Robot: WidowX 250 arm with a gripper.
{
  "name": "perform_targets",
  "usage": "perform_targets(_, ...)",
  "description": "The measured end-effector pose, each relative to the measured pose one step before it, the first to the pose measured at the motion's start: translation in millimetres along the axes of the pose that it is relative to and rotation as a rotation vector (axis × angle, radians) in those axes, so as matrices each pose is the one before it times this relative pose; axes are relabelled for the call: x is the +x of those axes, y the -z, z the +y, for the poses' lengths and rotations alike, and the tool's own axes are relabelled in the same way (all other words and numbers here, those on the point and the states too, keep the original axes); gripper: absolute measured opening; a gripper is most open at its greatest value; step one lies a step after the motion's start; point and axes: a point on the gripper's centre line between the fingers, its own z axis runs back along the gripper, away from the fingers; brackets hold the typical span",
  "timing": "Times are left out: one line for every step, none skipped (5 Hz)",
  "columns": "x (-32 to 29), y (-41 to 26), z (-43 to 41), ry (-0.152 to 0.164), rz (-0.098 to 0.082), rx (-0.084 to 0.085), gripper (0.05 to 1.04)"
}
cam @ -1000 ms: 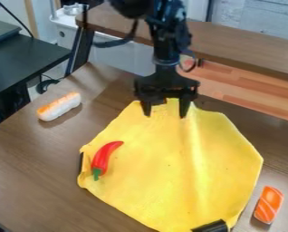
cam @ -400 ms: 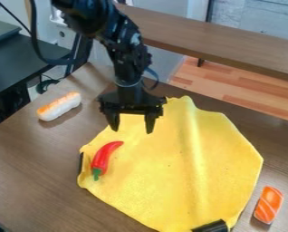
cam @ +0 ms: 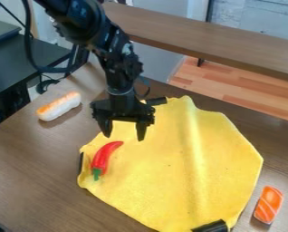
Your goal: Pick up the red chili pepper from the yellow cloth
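Yellow cloth [cam: 170,176] mostly spread, a ridge left in it
Nothing is gripped by the opened hand [cam: 123,137], positioned above the cloth near the red chili pepper [cam: 104,157].

This looks like a robotics lab or workroom (hard to say which). A robot arm [cam: 118,68] hangs over a brown table [cam: 37,163], with a dark desk [cam: 10,63] nearby and wood-patterned flooring [cam: 237,88] beyond.
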Motion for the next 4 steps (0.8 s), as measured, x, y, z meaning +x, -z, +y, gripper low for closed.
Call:
perform_targets(-7.96, 14.85, 6.23, 0.0308, 0.0328, 0.0188, 1.000)
perform_targets(-3.33, 5.70, 5.63, 0.0188, 0.0019, 0.0109, 1.000)
perform_targets(-6.15, 16.09, 7.47, 0.0125, 0.0156, 0.0385, 1.000)
perform_targets(-1.38, 2.50, 1.56, 0.0089, -0.0052, 0.0084, 0.952)
